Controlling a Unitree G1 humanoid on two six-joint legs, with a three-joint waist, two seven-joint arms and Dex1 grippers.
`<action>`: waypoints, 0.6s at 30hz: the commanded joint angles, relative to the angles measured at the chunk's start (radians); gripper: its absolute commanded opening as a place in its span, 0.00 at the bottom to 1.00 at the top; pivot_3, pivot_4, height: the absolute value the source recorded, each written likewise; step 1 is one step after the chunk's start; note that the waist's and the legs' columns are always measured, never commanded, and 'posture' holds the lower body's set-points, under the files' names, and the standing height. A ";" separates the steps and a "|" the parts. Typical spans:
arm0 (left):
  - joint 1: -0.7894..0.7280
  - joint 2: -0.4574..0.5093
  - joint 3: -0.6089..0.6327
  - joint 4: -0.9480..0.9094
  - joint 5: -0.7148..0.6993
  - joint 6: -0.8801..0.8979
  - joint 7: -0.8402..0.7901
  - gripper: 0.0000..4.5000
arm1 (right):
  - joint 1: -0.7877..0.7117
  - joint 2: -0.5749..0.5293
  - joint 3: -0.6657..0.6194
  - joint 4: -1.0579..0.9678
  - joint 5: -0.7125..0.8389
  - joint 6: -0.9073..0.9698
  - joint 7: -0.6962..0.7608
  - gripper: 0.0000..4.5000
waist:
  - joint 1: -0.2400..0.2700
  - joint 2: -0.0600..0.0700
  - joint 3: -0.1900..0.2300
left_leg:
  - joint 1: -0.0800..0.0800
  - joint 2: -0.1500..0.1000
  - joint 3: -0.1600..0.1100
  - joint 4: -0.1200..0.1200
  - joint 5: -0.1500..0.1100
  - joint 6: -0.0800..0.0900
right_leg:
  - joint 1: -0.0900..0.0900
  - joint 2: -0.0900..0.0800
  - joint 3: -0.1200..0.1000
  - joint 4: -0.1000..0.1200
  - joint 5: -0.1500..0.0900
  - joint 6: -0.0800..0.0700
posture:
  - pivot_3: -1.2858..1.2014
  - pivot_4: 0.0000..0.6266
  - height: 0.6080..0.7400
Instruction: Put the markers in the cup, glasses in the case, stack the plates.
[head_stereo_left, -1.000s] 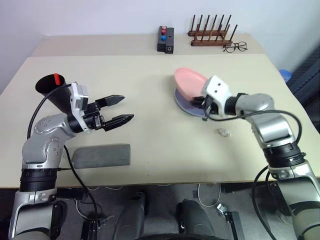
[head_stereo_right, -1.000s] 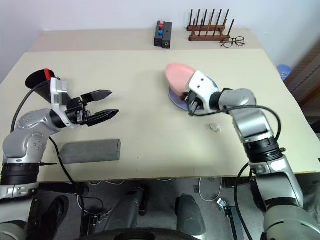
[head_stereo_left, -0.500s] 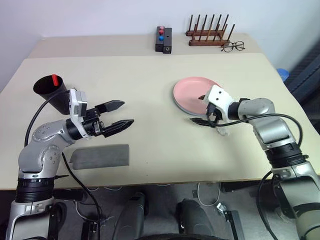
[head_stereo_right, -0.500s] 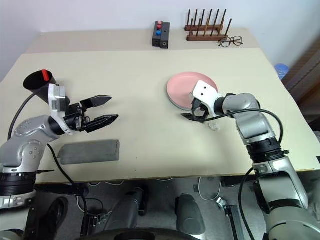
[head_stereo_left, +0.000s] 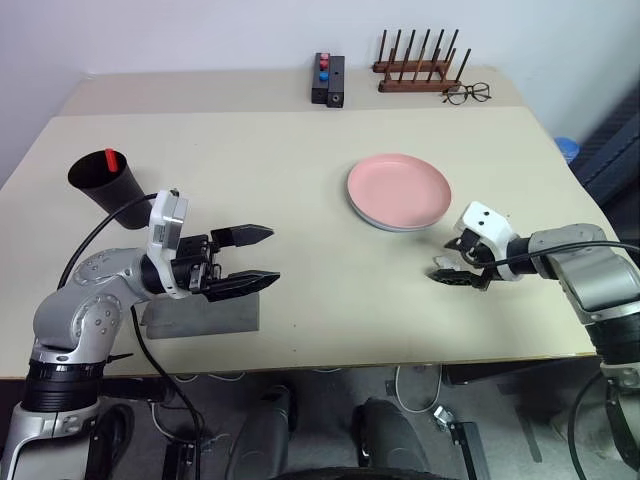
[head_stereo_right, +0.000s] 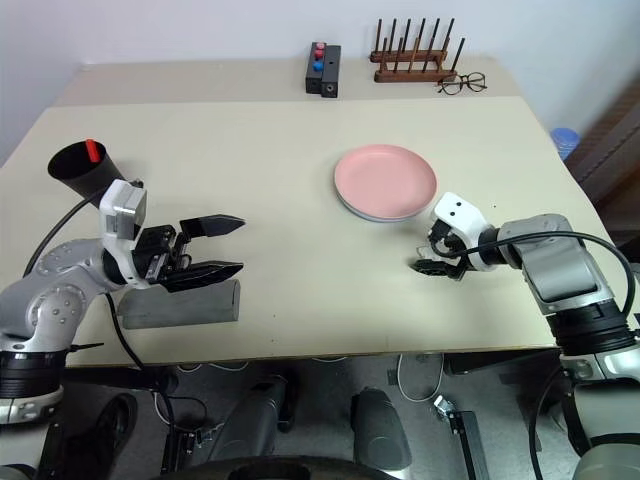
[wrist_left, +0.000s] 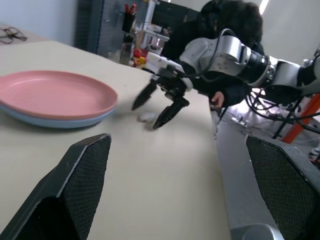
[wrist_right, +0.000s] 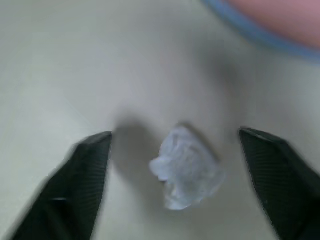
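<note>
Both grippers' fingers apart; right wrist view reveals white crumpled scrap (wrist_right: 186, 175) between fingers (wrist_right: 85, 185)

Robotics lab, test table (head_stereo_left: 300, 190), button box (head_stereo_left: 330, 78), cables, equip. racks (wrist_left: 145, 30)

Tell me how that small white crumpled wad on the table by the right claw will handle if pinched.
The wad looks like crumpled paper or film, so probably very light and squashy. Its creased, irregular shape suggests it won't roll. Lying loose between the right claw's open fingers, it could easily skid if nudged.
</note>
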 joint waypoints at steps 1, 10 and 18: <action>-0.010 0.008 0.010 0.000 0.012 -0.035 -0.023 1.00 | 0.016 -0.023 0.006 -0.003 -0.035 -0.023 -0.020 0.49 | 0.000 0.000 0.000 | 0.000 0.000 0.000 0.000 0.000 0.000 | 0.000 0.000 0.000 0.000 0.000 0.000 | 0.52 0.24 0.96; -0.025 -0.026 0.067 0.028 0.001 -0.064 0.036 1.00 | -0.138 0.055 -0.089 -0.132 0.116 -0.001 0.005 0.01 | -0.007 0.000 0.000 | 0.000 0.000 0.000 0.000 0.000 0.000 | -0.001 0.000 0.000 0.000 0.000 0.000 | 0.52 0.24 0.96; -0.002 -0.092 0.057 0.020 0.086 -0.191 0.106 1.00 | -0.330 0.294 -0.085 0.140 0.025 -0.211 -0.251 0.01 | 0.002 -0.001 -0.001 | 0.000 0.000 0.000 0.000 0.000 0.000 | 0.001 0.001 0.000 0.000 0.000 0.001 | 0.52 0.24 0.96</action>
